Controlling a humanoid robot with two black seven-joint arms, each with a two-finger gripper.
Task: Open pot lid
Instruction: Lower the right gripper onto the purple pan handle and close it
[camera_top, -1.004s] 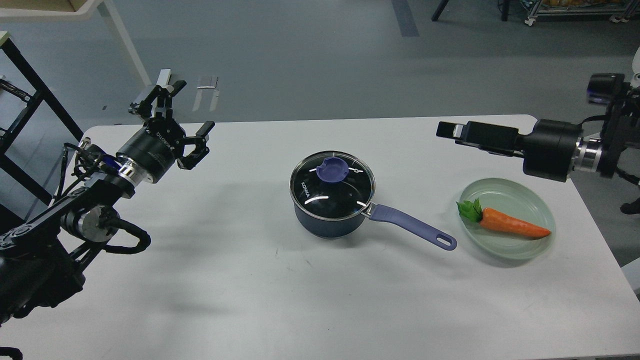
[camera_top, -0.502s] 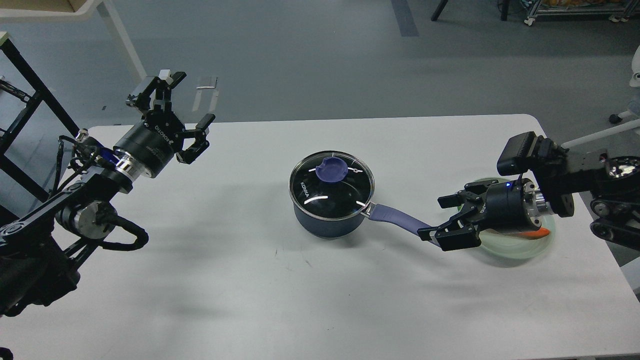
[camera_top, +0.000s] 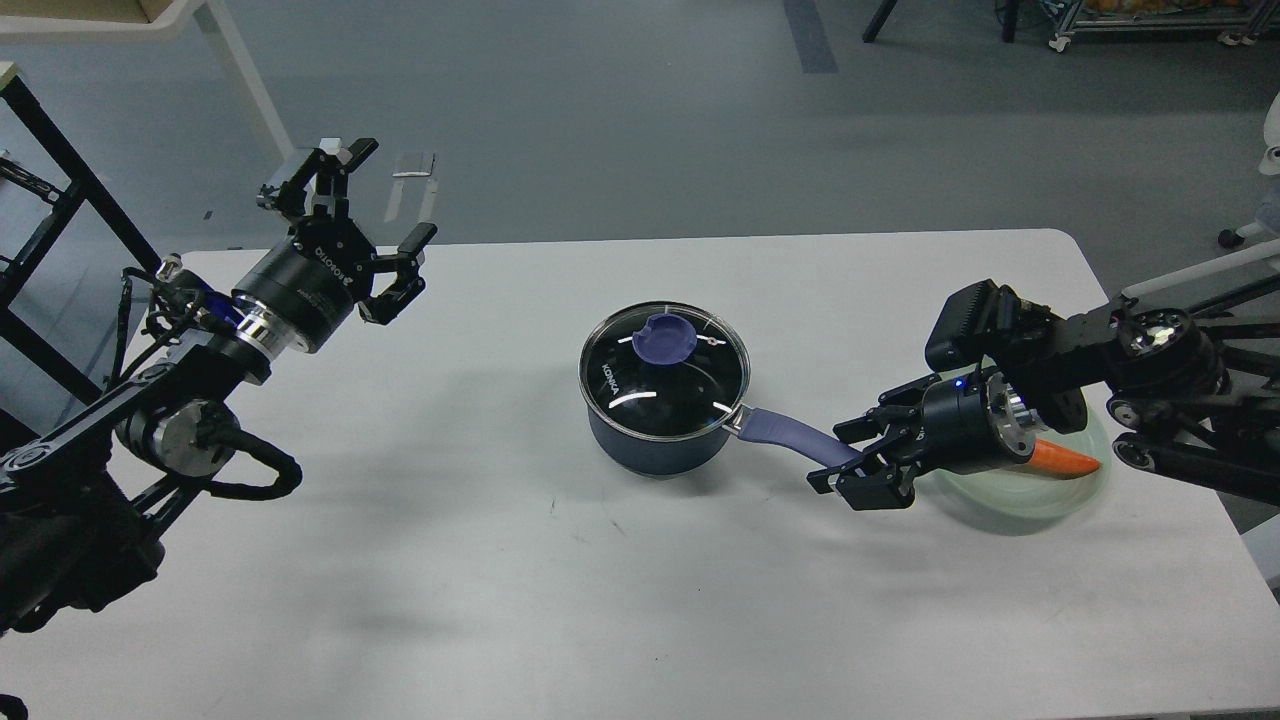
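The saucepan stands near the centre of the frame on the white table. Its body is dark blue and round. A glass lid with a metal rim sits seated on the pot, closed. The lid carries a blue-violet knob at its upper middle and white lettering near its left edge. A blue-violet handle runs from the pot's right side toward the lower right of the frame.

The right gripper is at the far end of this handle, right of centre. Its fingers are spread, one above and one below the handle end; contact with the handle cannot be confirmed. Behind the right arm, at the right of the frame, a pale green plate holds a carrot, mostly hidden by the arm.

The left gripper is raised in the upper left of the frame, over the table's far left corner, well apart from the pot. Its fingers are spread wide and hold nothing.
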